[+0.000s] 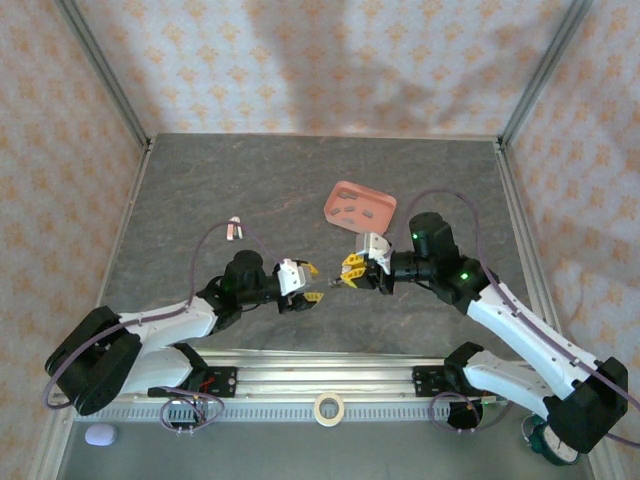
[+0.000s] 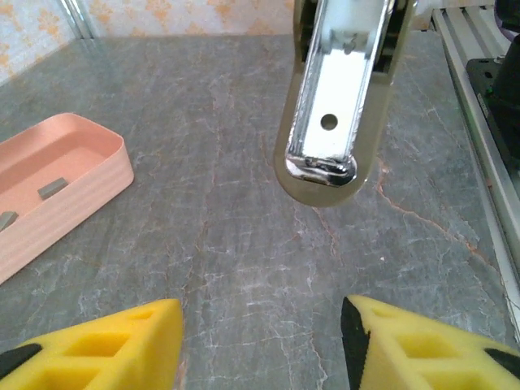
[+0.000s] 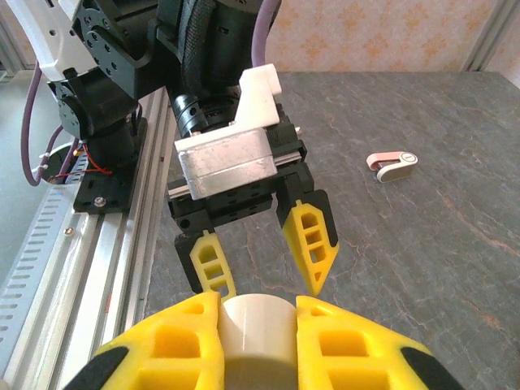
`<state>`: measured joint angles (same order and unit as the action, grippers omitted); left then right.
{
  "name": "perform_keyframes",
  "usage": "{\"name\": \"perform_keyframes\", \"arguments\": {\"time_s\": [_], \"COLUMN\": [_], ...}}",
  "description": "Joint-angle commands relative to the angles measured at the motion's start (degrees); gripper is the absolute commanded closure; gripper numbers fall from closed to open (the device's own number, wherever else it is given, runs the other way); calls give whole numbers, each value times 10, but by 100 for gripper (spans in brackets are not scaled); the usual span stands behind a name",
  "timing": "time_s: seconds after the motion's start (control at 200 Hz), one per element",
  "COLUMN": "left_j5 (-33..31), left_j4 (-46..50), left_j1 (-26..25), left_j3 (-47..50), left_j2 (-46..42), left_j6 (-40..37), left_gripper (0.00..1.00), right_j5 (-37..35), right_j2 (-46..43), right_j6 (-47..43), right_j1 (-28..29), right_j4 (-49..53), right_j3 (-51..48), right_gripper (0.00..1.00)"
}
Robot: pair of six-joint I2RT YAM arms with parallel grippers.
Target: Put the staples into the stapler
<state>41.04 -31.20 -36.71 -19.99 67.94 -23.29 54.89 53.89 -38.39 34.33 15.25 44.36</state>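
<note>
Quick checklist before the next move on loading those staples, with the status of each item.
1. Right gripper clamped on the stapler: ok.
2. Left gripper open, holding nothing: ok.
3. Stapler's metal channel exposed toward the left gripper: ok.
4. Staples lying in the pink tray: ok.
5. Staples loaded in the channel: not ok, it looks bare.
6. What the small pink-and-white piece on the table is: cannot tell.
</note>
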Motion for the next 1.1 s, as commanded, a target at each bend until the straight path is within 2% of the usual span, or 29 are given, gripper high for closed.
{"name": "perform_keyframes", "arguments": {"time_s": [0.0,0.275,0.666,0.946,1.091], "left_j5": [10,46,47,51,47], "left_j4": [13,95,145,140,127], "left_j1": [-1,-33,-75,-88,-88], "left_j3": [-25,-89,-158,-188,-185], "left_j2": [-35,-63,6,59,65], "left_j6": [11,-23,-45,-43,-38], "left_gripper": [41,29,29,39,54], "right_j5": [3,26,51,63,65], "right_j2": [-9,9,29,31,28], "right_j6": [-4,-8,-19,-22,-24], "right_j1": [-1,-1,-1,-1,-1], "right_j4": [7,5,-5,-5,-4], "right_j3": [6,13,22,22,21], "right_gripper": [83,83,82,82,82]}}
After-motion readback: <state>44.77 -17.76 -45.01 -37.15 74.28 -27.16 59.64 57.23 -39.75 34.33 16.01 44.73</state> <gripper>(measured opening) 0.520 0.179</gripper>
